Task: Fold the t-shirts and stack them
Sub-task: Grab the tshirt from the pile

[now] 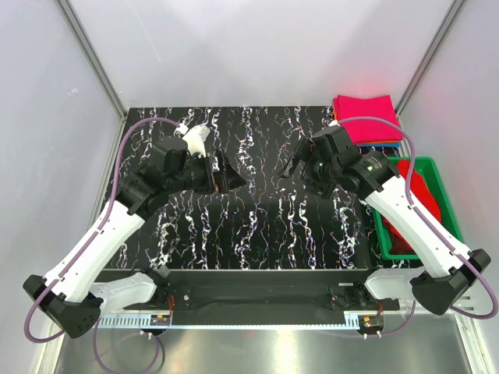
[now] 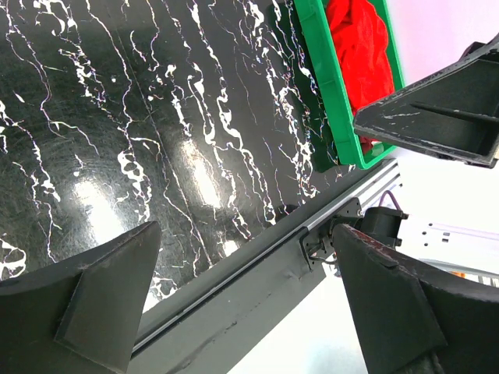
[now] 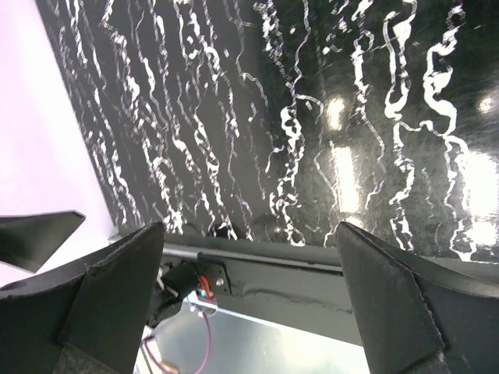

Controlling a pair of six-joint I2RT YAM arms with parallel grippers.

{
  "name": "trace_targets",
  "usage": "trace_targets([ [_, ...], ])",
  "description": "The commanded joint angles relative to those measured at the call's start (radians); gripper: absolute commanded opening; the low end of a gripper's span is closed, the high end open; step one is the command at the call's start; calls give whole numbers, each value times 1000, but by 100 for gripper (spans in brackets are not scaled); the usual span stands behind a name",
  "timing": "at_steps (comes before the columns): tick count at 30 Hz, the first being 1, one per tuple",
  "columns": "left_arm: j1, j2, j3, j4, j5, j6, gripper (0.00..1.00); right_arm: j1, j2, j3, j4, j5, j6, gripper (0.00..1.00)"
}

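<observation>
Both spread wide and empty, my left gripper (image 1: 234,178) and right gripper (image 1: 295,167) hover left of the green plastic bin (image 2: 327,93) holding the crumpled bright red cloth t-shirt (image 2: 359,54), which looks limp and light, so pinch a shoulder edge; the folded magenta-pink t-shirt (image 1: 365,109) lies just behind the bin.

Red t-shirt (image 1: 429,195): partly covered by the right arm (image 1: 413,226) in the green bin (image 1: 427,160); cropped at the top edge in the left wrist view. Layers (image 1: 386,145) under the folded magenta t-shirt (image 1: 366,117): only thin edges shown, not identifiable.
</observation>
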Motion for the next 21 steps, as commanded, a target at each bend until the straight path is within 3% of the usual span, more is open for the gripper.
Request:
trace_targets([
  [1, 6, 6, 51, 37, 20, 18, 99, -10, -23, 17, -16, 68, 16, 100],
  [6, 8, 22, 75, -9, 14, 0, 99, -67, 64, 204, -325, 336, -4, 100],
  [9, 8, 9, 75, -30, 32, -5, 99, -217, 132, 260, -420, 432, -23, 100],
  [10, 9, 4, 74, -30, 38, -3, 99, -319, 155, 260, -420, 429, -53, 100],
  [17, 8, -34, 72, -52, 46, -20, 99, -620, 198, 111, -288, 496, -84, 97],
  [21, 8, -45, 92, -78, 31, -17, 99, -772, 251, -4, -207, 539, -96, 82],
])
